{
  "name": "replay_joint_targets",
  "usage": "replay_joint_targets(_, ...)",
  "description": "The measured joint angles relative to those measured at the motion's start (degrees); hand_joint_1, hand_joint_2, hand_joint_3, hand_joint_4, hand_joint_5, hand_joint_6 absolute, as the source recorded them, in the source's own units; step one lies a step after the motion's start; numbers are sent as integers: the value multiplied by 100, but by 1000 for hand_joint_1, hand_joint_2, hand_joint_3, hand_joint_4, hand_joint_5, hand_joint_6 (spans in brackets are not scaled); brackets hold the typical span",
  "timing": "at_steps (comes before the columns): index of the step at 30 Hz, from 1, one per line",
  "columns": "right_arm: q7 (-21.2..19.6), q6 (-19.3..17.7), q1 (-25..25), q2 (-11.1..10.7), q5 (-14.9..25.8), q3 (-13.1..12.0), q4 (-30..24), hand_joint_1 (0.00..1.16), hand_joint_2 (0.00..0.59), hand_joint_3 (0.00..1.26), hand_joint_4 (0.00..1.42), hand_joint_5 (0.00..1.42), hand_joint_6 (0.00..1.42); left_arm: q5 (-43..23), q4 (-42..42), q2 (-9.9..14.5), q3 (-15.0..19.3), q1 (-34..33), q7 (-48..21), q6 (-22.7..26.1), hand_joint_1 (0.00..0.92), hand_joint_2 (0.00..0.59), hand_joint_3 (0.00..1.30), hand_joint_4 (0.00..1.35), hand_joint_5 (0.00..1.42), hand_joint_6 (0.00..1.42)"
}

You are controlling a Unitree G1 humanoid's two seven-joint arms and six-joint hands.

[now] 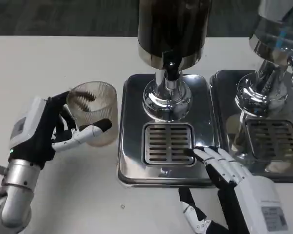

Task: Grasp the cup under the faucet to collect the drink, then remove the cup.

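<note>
I see a white tabletop (49, 58). Two steel drip trays sit on it side by side: one (132, 146) centre with a slotted grate, a second (219, 87) at right. Small dark speck (122, 206) on the near surface.

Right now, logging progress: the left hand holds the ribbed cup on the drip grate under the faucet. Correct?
Not quite. In the head view the left hand holds the ribbed cup over the white table, left of the drip grate, not under the faucet.
</note>
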Motion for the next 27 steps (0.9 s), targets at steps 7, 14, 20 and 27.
replay_joint_targets(7,-4,-40,-3,24,57,-11,10,477,443,294,211,175,273,33,-118,-98,-54,-38,-50,-102,368,130,646,753,996,1192)
replay_joint_targets(14,-58,-60,16,51,108,-46,13,472,442,295,211,184,307,255,-30,-335,-386,-318,-279,12,368,130,646,753,993,1192)
replay_joint_targets(20,-146,-60,134,136,92,-40,11,470,442,295,211,184,326,398,158,-508,-602,-609,-391,167,367,129,646,747,993,1192)
replay_joint_targets(27,-194,-59,282,251,14,-20,-13,470,442,295,211,194,345,484,391,-675,-804,-813,-533,383,367,129,646,744,983,1177)
